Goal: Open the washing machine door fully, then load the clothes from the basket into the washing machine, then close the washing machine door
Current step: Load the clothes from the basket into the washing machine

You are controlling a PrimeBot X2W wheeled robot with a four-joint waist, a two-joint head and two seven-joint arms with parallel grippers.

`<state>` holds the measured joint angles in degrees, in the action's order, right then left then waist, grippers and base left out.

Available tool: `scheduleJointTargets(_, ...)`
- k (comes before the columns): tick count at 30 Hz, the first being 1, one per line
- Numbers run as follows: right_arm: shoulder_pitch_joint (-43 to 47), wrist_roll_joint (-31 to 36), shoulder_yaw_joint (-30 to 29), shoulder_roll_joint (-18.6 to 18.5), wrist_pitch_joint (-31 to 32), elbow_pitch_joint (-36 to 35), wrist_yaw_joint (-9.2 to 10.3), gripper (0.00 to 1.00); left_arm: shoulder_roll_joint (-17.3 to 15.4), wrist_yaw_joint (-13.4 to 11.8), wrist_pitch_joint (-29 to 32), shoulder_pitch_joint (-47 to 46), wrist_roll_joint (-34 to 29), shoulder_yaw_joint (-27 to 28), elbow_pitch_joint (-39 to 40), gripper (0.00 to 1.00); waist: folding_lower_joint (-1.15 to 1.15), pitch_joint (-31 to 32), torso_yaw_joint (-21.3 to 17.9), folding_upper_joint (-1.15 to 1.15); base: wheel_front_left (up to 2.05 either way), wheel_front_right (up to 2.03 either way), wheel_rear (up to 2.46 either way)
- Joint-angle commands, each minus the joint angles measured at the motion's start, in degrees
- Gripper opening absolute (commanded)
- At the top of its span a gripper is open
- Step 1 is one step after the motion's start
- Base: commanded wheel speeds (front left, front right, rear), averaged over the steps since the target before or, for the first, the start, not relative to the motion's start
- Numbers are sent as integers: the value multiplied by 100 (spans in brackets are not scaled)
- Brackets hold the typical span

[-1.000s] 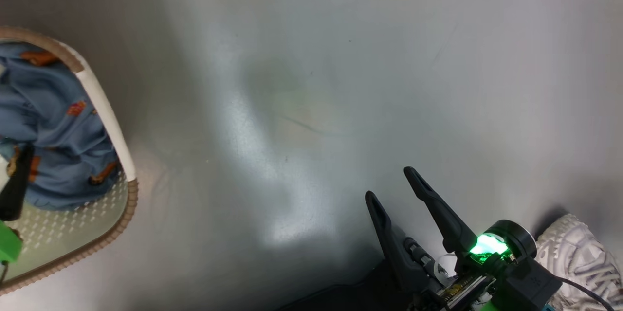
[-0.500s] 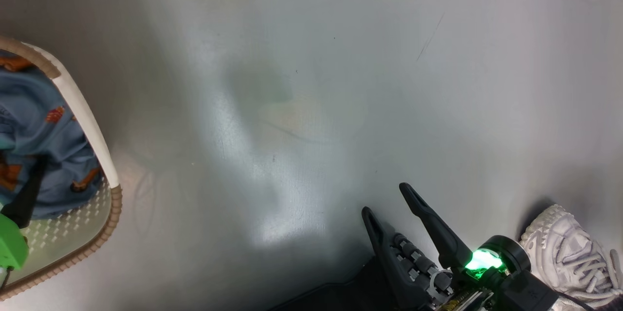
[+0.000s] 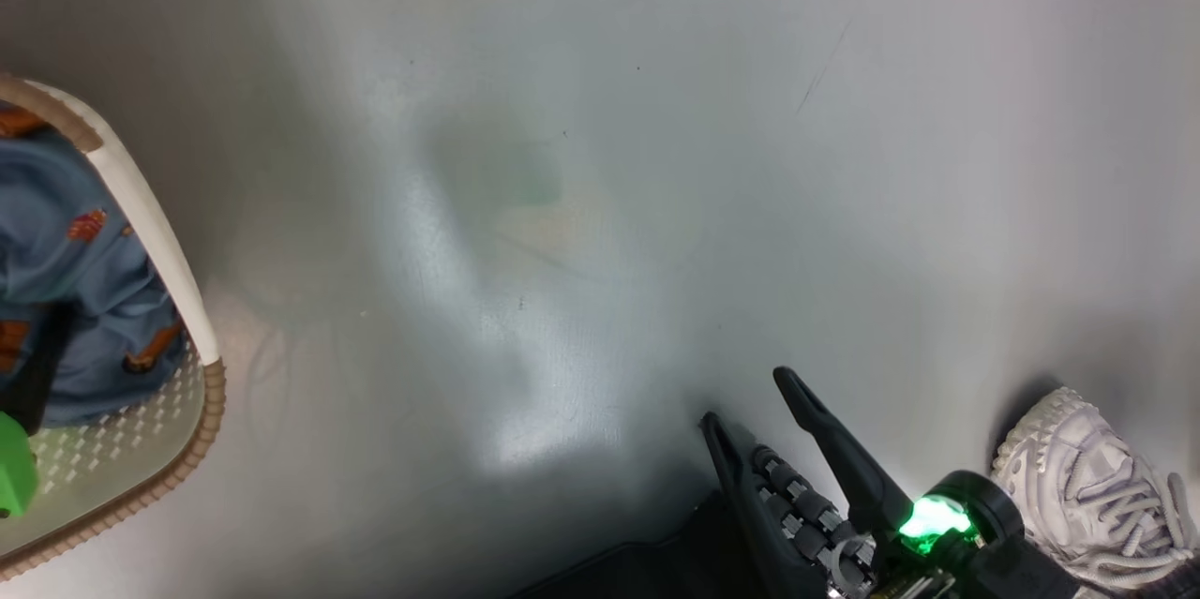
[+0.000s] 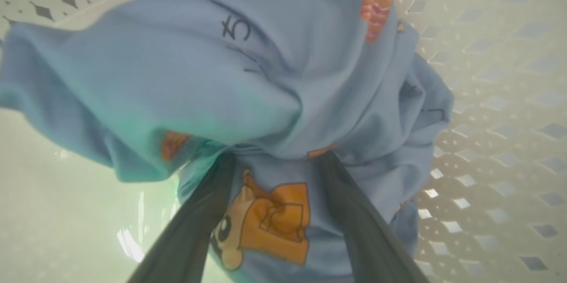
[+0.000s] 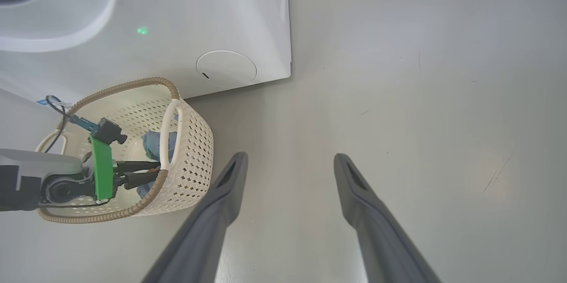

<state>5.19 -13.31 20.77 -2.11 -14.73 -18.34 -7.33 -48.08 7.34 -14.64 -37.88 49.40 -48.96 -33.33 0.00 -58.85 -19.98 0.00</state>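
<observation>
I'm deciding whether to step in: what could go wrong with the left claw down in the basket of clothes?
1. The open left claw straddles just one fold of the clothes; closing here may pinch little fabric, which could slip.
2. The basket looks light; snagged fabric might drag or tip it.
3. A person's shoe sits near the right claw; a swing could hit it.

clothes: blue fabric, orange cartoon prints, lay bunched inside basket | basket: cream, perforated, brown rim, white handles, stood upright on floor | washing machine: white, boxy, stood just beside basket
</observation>
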Motion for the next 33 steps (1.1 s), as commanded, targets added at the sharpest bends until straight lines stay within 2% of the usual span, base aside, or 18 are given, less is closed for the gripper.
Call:
scheduleJointTargets(1, 345, -76, 115, -76, -27, -107, -16, 100, -182, 14, -36, 12, -8, 164, -30, 100, 0, 4, -22, 0, 0, 0, 0)
scheduleJointTargets(15, 695, -70, 135, -76, -27, -167, -16, 100, 43, 14, -36, -335, -49, -134, -550, 100, 0, 94, -151, 0, 0, 0, 0)
scheduleJointTargets(16, 691, -68, 135, -76, -27, -164, -16, 100, 63, 14, -36, -351, -27, -155, -548, 80, 0, 96, -148, 0, 0, 0, 0)
scheduleJointTargets(17, 682, -66, 133, -76, -27, -161, -16, 100, 73, 14, -36, -364, -4, -172, -551, 22, 0, 98, -142, 0, 0, 0, 0)
scheduleJointTargets(18, 672, -72, 129, -76, -27, -160, -16, 100, 76, 14, -36, -369, 22, -190, -551, 0, 0, 100, -135, 0, 0, 0, 0)
scheduleJointTargets(23, 572, -83, 85, -76, -27, -137, -16, 100, 16, 14, -36, -389, 145, -157, -406, 0, 0, 104, -92, 0, 0, 0, 0)
scheduleJointTargets(33, 189, -162, 50, -76, -27, -138, -16, 100, -128, 14, -36, -88, 422, 766, 451, 0, 0, 146, 4, 0, 0, 0, 0)
